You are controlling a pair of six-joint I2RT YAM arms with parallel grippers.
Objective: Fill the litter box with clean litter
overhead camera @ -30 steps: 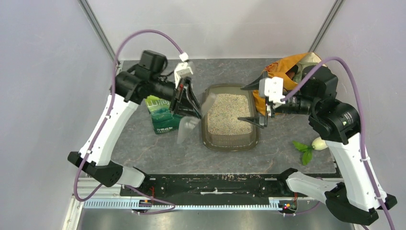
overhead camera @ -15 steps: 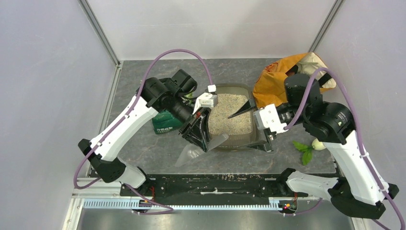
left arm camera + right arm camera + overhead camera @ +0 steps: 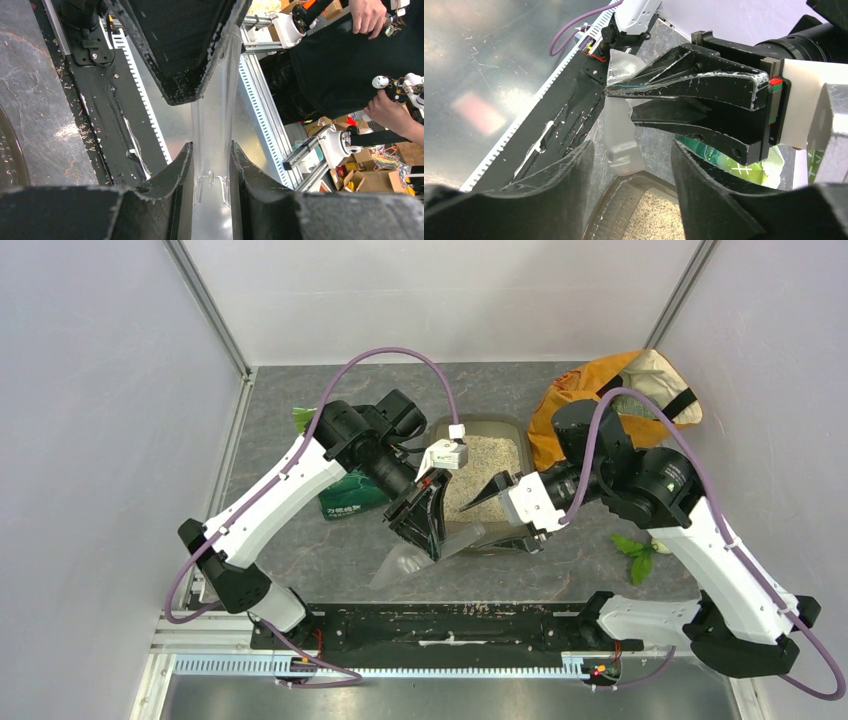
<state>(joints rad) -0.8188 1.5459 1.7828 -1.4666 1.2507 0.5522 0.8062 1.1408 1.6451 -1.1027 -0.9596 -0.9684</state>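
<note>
Pale clean litter inside grey-brown litter box at centre of stone-grey surface. Left claw clamped on clear plastic scoop at box's near rim. Right claw parted, empty, just beside scoop.

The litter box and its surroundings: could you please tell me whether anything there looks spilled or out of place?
Nothing big is spilled. Pale dust edges the fingers of the left gripper, and pale flecks lie on the black base strip at the near edge; what they are, I cannot tell.
</note>
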